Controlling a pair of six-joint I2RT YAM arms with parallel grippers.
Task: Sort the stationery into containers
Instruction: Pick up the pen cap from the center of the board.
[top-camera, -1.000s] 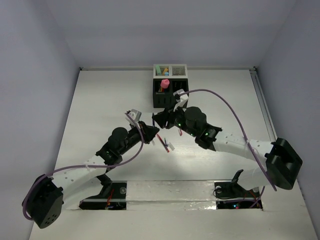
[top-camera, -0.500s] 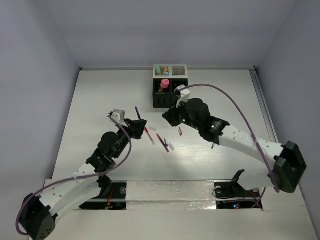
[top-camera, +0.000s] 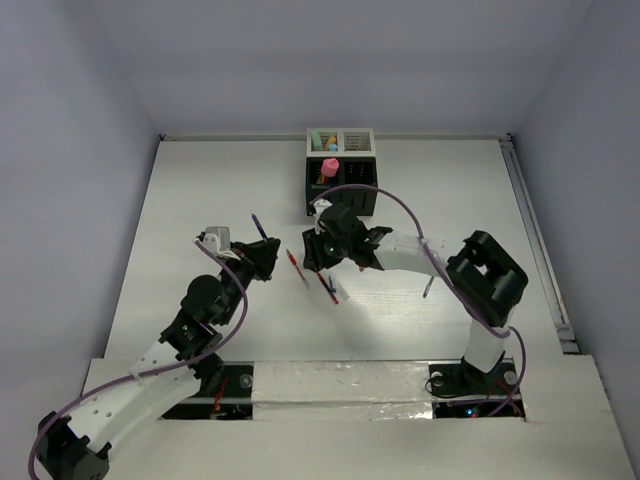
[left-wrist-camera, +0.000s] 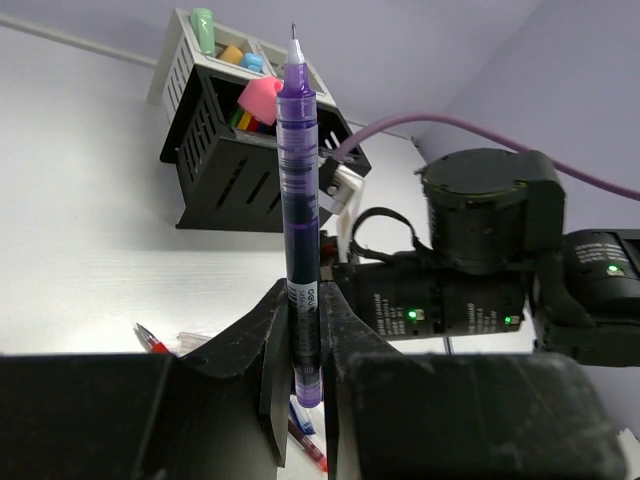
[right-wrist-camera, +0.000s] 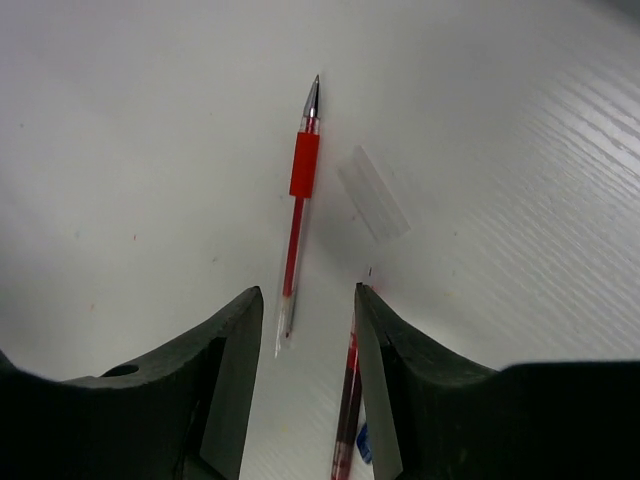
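My left gripper (left-wrist-camera: 305, 300) is shut on a purple pen (left-wrist-camera: 298, 190) and holds it upright, tip up; in the top view the pen (top-camera: 259, 226) sticks out above the left gripper (top-camera: 264, 256). My right gripper (right-wrist-camera: 308, 305) is open and hangs low over the table, its jaws either side of the tail of a red pen (right-wrist-camera: 298, 200). A second red pen (right-wrist-camera: 347, 400) lies along the right finger, and a clear cap (right-wrist-camera: 373, 193) lies beside them. The joined containers, black (left-wrist-camera: 225, 165) and white (top-camera: 356, 140), stand at the back with a pink marker (top-camera: 329, 167) in the black one.
More pens (top-camera: 328, 288) lie on the table between the two grippers. A thin dark pen (top-camera: 428, 290) lies right of centre. The right arm (top-camera: 430, 255) is folded across the middle, in front of the black box. Walls close in the white table (top-camera: 200, 200) on three sides.
The left arm drew back to the left with the purple pen in its grip. The right arm folded in and its gripper came down over the red pens, closing briefly and then opening.
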